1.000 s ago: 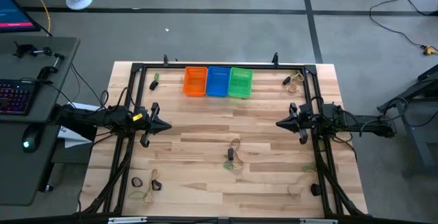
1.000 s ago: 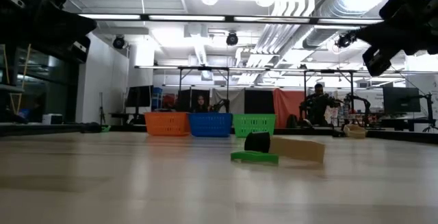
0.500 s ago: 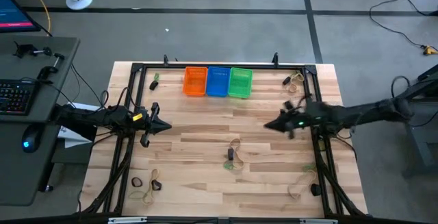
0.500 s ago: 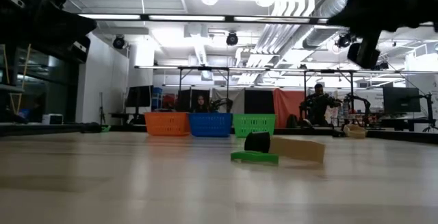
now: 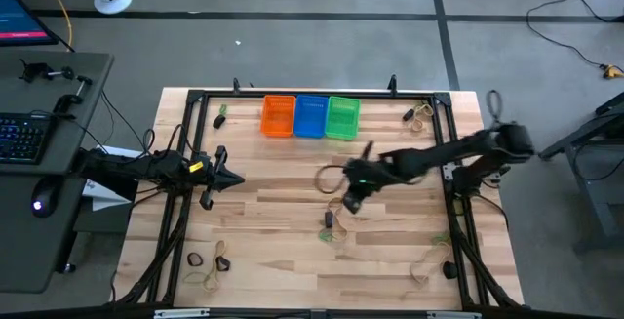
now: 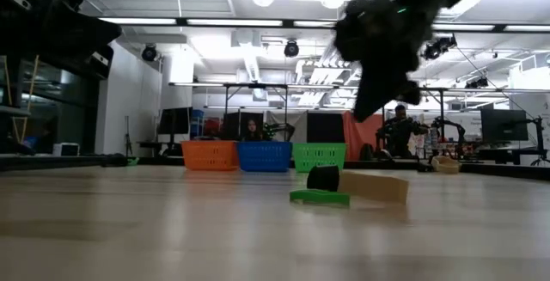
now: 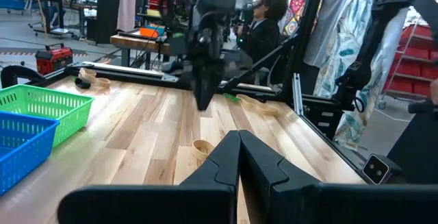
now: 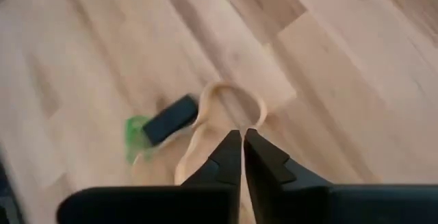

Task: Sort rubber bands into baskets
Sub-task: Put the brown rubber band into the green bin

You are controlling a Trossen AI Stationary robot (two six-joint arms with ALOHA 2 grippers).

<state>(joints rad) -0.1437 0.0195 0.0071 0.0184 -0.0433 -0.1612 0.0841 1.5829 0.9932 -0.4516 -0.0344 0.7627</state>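
Three baskets stand side by side at the table's far edge: orange (image 5: 279,116), blue (image 5: 311,116) and green (image 5: 342,117). Near the table's middle lies a small heap of rubber bands: a tan loop (image 8: 229,104), a black one (image 8: 170,118) and a green one (image 8: 137,131); the heap (image 5: 331,219) also shows in the high view. My right gripper (image 5: 349,202) hangs shut above this heap, slanting down, clear of it. My left gripper (image 5: 234,179) waits shut and level at the table's left side.
More rubber bands lie scattered: at the far right corner (image 5: 419,114), the far left (image 5: 221,114), the near left (image 5: 207,265) and the near right (image 5: 429,260). A black frame (image 5: 292,95) runs around the table. People show in the room beyond.
My right gripper has swung from the table's right side toward the middle and tipped from level to slanting down, rolling as it went. It now hangs over the heap of bands. The bands have not moved.
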